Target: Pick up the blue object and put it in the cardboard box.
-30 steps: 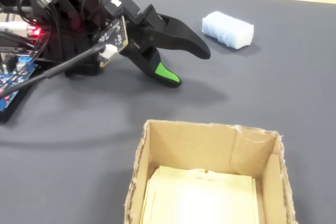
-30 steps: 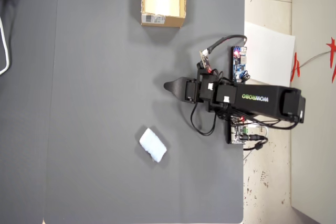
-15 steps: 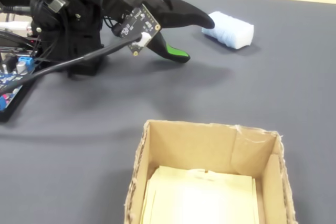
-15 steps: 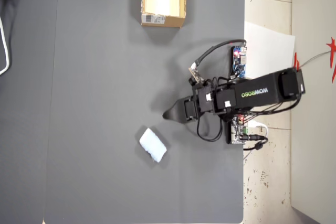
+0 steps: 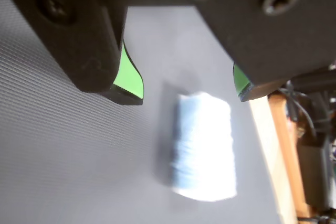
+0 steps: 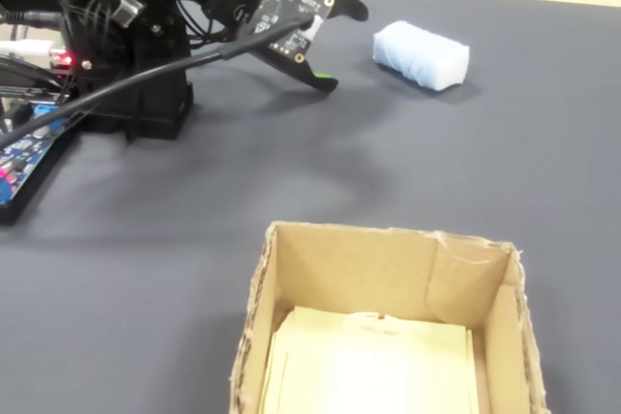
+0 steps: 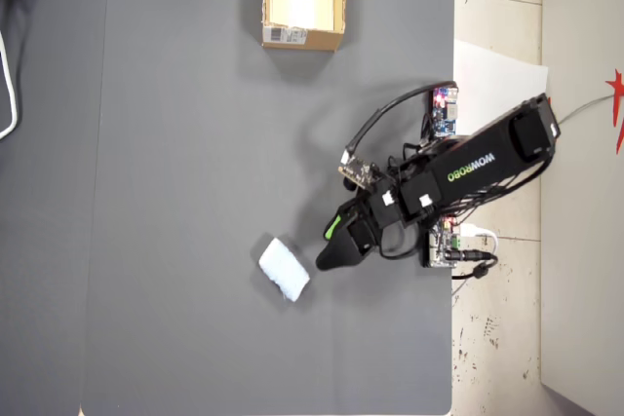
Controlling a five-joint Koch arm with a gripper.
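Note:
The blue object (image 5: 203, 148) is a pale blue, soft block lying on the dark grey mat, just ahead of my gripper (image 5: 188, 94). The jaws stand wide apart with green pads (image 5: 128, 77) showing and nothing between them. In the fixed view the blue object (image 6: 422, 55) lies to the right of the open gripper (image 6: 342, 46), a small gap away. From overhead, the blue object (image 7: 284, 269) sits just left of the gripper (image 7: 327, 245). The cardboard box (image 7: 292, 37) stands far off at the mat's top edge, open, with a pale inside (image 6: 388, 239).
The arm's base with circuit boards and cables (image 6: 146, 94) stands at the left of the fixed view. The mat's right edge and a wooden strip (image 5: 286, 145) run close to the block in the wrist view. A white cable (image 7: 8, 75) lies at the mat's left.

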